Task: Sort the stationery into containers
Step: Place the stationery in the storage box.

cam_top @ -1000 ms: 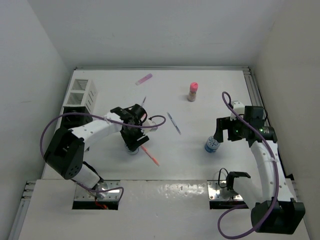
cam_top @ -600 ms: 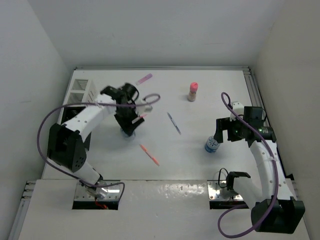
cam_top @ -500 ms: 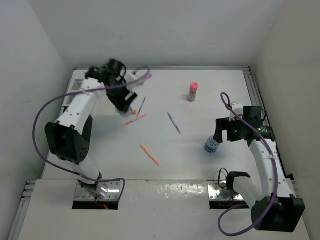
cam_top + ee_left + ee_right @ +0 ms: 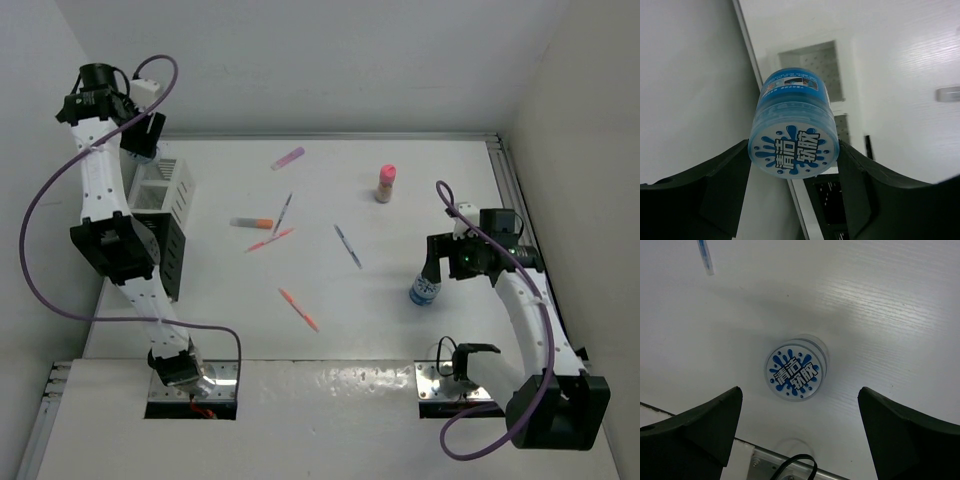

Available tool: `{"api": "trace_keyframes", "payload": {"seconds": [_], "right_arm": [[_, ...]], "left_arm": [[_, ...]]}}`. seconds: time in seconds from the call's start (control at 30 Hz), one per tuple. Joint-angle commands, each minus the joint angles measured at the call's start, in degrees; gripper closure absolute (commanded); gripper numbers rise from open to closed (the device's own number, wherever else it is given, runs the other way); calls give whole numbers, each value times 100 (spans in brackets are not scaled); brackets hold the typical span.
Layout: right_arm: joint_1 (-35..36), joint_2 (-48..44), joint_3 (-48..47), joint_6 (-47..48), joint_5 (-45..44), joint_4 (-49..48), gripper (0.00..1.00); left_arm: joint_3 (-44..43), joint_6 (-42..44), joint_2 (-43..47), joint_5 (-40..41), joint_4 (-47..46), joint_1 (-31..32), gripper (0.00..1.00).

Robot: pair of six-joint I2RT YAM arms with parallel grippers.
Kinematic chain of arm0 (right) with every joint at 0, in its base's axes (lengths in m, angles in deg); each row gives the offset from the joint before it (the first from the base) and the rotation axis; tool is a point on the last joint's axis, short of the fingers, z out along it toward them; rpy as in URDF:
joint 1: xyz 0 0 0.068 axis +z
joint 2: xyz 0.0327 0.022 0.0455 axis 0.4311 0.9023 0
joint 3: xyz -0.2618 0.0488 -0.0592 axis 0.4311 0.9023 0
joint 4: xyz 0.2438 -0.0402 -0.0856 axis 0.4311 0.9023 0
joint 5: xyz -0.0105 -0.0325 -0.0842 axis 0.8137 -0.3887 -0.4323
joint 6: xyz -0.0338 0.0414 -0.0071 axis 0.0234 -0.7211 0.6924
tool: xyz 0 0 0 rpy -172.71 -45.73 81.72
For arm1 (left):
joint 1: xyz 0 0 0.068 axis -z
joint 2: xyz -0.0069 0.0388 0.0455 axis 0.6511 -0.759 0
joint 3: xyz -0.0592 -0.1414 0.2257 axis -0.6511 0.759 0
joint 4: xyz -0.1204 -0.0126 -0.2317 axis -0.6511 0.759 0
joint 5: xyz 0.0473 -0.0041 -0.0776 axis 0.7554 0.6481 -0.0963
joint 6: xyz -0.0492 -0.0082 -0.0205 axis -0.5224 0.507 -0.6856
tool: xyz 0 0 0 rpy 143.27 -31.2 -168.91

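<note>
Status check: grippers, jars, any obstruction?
Left gripper shut on blue jar, held over the white organiser. Right gripper open, hovering above second jar on the table. Pens lie mid-table, apart from both.

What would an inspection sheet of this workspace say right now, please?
Surface: white table, no spills seen.
Job's things: white organiser and black organiser at the left edge; pens and markers scattered mid-table; pink-capped bottle upright; table jar standing; held jar lifted.
Clutter: nothing seen.
Grippers: left gripper shut on the held jar, raised by the white organiser; right gripper open above the table jar.
Cables: purple cables loop off both arms, touching no items.
Surroundings: white walls on three sides.
</note>
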Motion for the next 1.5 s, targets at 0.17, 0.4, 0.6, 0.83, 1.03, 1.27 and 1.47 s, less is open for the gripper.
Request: {"api": "trace_keyframes", "payload": {"seconds": [0.17, 0.4, 0.6, 0.83, 1.03, 1.27, 1.47], "right_arm": [[48, 163, 80, -104, 124, -341, 4], [48, 251, 176, -104, 107, -394, 5], [39, 286, 150, -95, 80, -403, 5], [48, 330, 150, -104, 89, -412, 5], [48, 339, 150, -104, 89, -412, 5], [39, 357, 167, -104, -25, -447, 5], [48, 313, 264, -51, -315, -596, 4]], "left_arm": [[-32, -188, -293, -283, -970, -440, 100], [135, -259, -530, -423, -1269, -448, 100], [362, -171, -671, -494, -1155, -457, 100], [548, 110, -820, -696, -875, -431, 100], [443, 313, -1049, -670, -602, -361, 100], [495, -240, -830, -494, -1251, -474, 34], [346, -601, -4, -836, -2323, -527, 0]]}}
